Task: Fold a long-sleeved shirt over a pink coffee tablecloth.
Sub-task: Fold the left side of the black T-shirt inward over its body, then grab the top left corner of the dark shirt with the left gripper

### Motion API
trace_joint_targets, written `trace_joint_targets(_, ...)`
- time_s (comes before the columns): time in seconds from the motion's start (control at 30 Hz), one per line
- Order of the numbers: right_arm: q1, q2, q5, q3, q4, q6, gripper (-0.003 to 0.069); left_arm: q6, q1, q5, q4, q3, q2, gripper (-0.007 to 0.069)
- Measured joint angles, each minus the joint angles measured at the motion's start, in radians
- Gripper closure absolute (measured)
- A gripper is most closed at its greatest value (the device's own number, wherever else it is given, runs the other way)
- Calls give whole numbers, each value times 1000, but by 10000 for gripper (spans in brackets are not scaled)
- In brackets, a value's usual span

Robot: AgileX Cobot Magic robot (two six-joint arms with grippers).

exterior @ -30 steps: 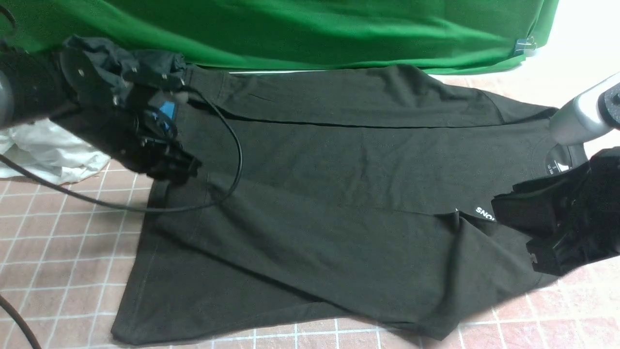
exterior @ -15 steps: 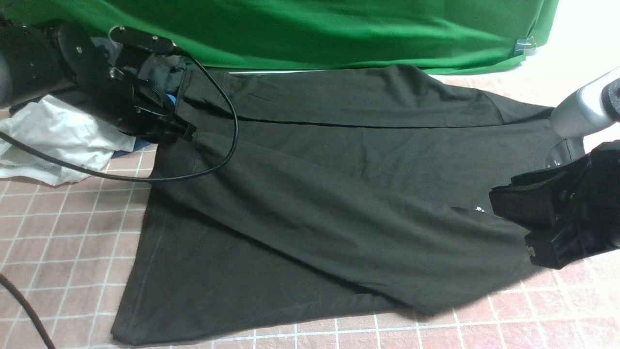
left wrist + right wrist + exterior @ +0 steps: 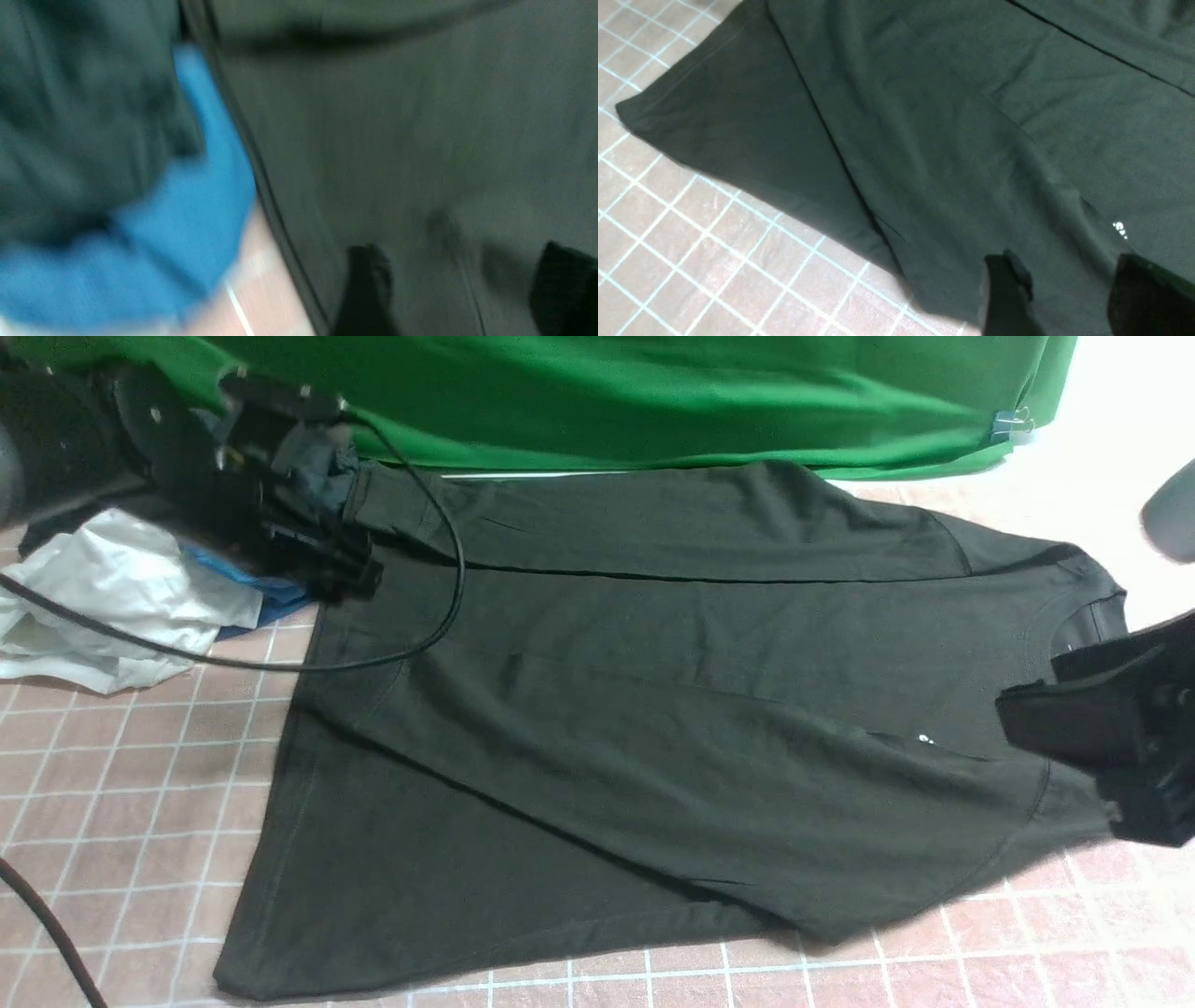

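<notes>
The black long-sleeved shirt (image 3: 653,709) lies spread on the pink coffee tablecloth (image 3: 121,803), collar to the right, with a sleeve laid diagonally across its body. A speck of white lettering (image 3: 924,739) peeks out beside that fold. My left gripper (image 3: 341,574) hovers over the shirt's far left corner; in the blurred left wrist view its fingers (image 3: 369,289) stand wide apart over flat black cloth. My right gripper (image 3: 1064,747) hangs by the shoulder near the collar. In the right wrist view its fingertips (image 3: 1008,294) are apart above the shirt (image 3: 924,140), holding nothing.
A white cloth (image 3: 121,597), a blue garment (image 3: 252,593) and a bunched dark grey garment (image 3: 317,467) lie at the far left. The green backdrop (image 3: 607,392) hangs behind. A black cable (image 3: 448,569) loops over the shirt's left end; another cable (image 3: 47,933) crosses the near left corner.
The left gripper moved back towards the far left and opened, letting go of the cloth. The right gripper drew off to the right and opened. The sleeve now lies flatter, covering most of the lettering.
</notes>
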Motion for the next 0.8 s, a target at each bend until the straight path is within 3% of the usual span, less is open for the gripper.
trace_joint_targets(0.13, 0, 1, 2, -3, -2, -20, 354, 58, -15, 9, 15, -131, 62, 362)
trace_joint_targets(0.23, 0, 2, 0, -3, -3, -28, 354, 154, -16, 62, 54, -279, 171, 403)
trace_joint_targets(0.3, 0, 2, -1, -3, -4, -41, 354, 206, -16, 86, 70, -321, 206, 398)
trace_joint_targets(0.37, 0, 2, -2, -3, -9, -87, 354, 353, -16, 131, 99, -412, 294, 360)
trace_joint_targets(0.5, 0, 2, -3, -3, -17, -106, 354, 509, -16, 108, 138, -475, 376, 286)
trace_joint_targets(0.8, 0, 1, -4, -3, -24, -106, 354, 664, -32, -112, 221, -488, 474, 238)
